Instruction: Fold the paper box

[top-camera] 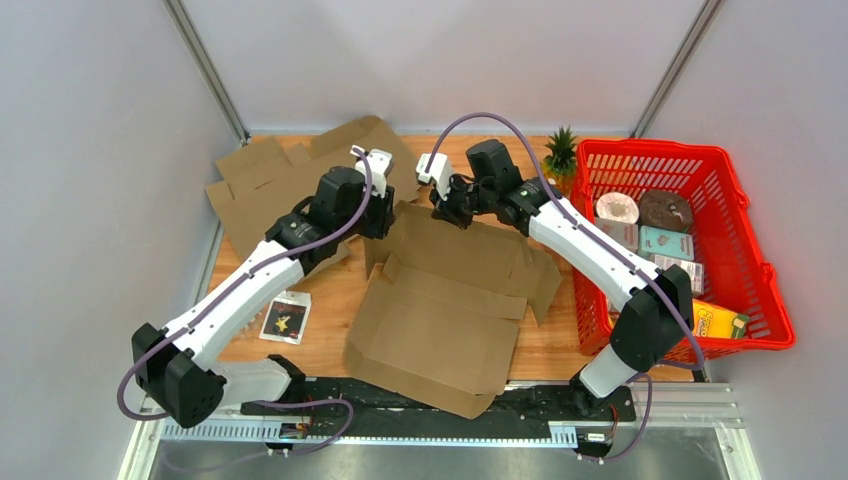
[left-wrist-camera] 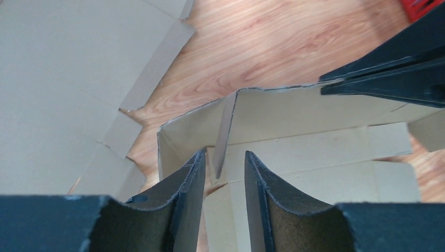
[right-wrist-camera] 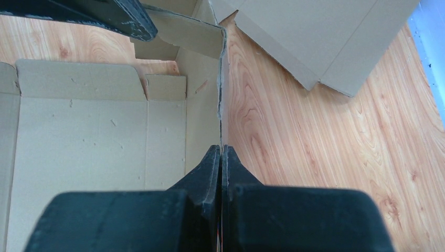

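Observation:
The brown paper box (top-camera: 440,320) lies half-formed in the middle of the table, its back wall and left corner raised. My right gripper (top-camera: 452,208) is shut on the top edge of the back wall (right-wrist-camera: 221,105); its jaws (right-wrist-camera: 221,151) pinch the thin cardboard. My left gripper (top-camera: 384,216) is at the box's back left corner. Its fingers (left-wrist-camera: 193,176) stand apart, and a narrow upright flap (left-wrist-camera: 225,131) rises edge-on in the gap between their tips (left-wrist-camera: 223,164). The flap does not look pinched. The right fingers (left-wrist-camera: 388,79) show dark at the upper right of the left wrist view.
Another flat cardboard blank (top-camera: 270,185) lies at the back left. A red basket (top-camera: 740,260) with packaged goods stands at the right, a small green plant (top-camera: 560,150) just left of its back left corner. A small dark packet (top-camera: 285,318) lies by the left arm.

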Robot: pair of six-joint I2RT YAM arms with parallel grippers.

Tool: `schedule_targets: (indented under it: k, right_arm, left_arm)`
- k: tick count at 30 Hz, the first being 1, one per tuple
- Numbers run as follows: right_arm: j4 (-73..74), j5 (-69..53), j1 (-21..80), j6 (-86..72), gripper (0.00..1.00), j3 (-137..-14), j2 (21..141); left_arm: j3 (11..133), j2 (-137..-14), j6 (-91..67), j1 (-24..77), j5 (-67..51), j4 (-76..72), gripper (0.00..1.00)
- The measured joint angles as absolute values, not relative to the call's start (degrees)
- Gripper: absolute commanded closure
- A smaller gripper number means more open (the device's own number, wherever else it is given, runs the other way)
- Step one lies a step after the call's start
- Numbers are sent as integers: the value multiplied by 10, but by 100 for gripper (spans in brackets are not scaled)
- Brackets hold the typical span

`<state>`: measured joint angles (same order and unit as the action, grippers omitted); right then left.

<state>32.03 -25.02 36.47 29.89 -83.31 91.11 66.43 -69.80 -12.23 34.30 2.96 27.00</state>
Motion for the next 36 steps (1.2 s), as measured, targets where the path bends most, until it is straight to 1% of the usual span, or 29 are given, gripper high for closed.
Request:
schedule_targets:
  k: [1,4,5,7,8,9,12,13,14,15,16,17,18,19,20,23,24,26,27,28,30,33,34,36]
  right_arm:
    - [320,-250,365,299,100,-833,911]
    - [320,-251,365,299,100,-833,911]
    - [321,-252,365,299,100,-833,911]
    - [321,-253,365,300,100,-833,911]
    - [321,-254,365,300,100,-833,911]
    - [321,-254,365,300,100,-833,911]
    - [319,-254,365,300,98,-833,911]
    - [320,-253,365,300,93,-833,911]
    - [320,-251,365,300,86,-833,911]
    - [321,-250,365,298,71,-833,911]
    - [321,-247,365,294,66,-833,911]
    - [322,-237,366,282,54,-833,911]
    - [322,-227,366,264,50,-833,910]
    - [323,-204,367,241,49,-833,908]
    - [323,-175,369,215,40,-833,906]
    - [348,-62,378,87,37,-837,888]
    - [366,-26,380,21,36,-841,877]
    - [394,14,383,-90,34,-842,845]
    - [404,26,386,-151,12,-839,819]
    - [398,35,388,-201,7,-828,792]
    - [381,56,411,-321,2,-782,710]
    - [338,66,469,-477,2,-712,619]
    - [321,66,484,-526,3,-692,603]
    - [295,72,492,-598,8,-664,600]
  left_arm:
    - [665,-703,-116,347,38,275,60]
    - [667,-715,-104,352,54,283,67]
    - [670,-720,-99,354,60,284,73]
    - [671,-726,-92,357,76,283,81]
    - [671,-728,-89,359,84,283,88]
    - [671,-730,-86,362,93,282,91]
    - [670,-731,-80,375,109,276,96]
    - [666,-730,-79,381,114,271,99]
    - [655,-726,-79,388,124,258,100]
    - [641,-719,-80,393,131,246,100]
    - [620,-710,-82,397,142,227,100]
    - [602,-700,-84,401,149,214,100]
    - [583,-688,-86,403,159,201,100]
    - [561,-674,-90,406,171,185,100]
    - [543,-661,-95,408,182,172,100]
    - [488,-622,-117,417,205,133,100]
    - [471,-610,-124,421,215,122,100]
    - [443,-590,-142,427,230,106,100]
    - [433,-583,-151,428,236,101,100]
    - [427,-577,-161,428,242,98,100]
    - [421,-570,-178,431,248,95,100]
    - [413,-560,-200,437,258,94,100]
    - [407,-554,-208,440,261,91,100]
    - [398,-541,-217,444,263,88,100]
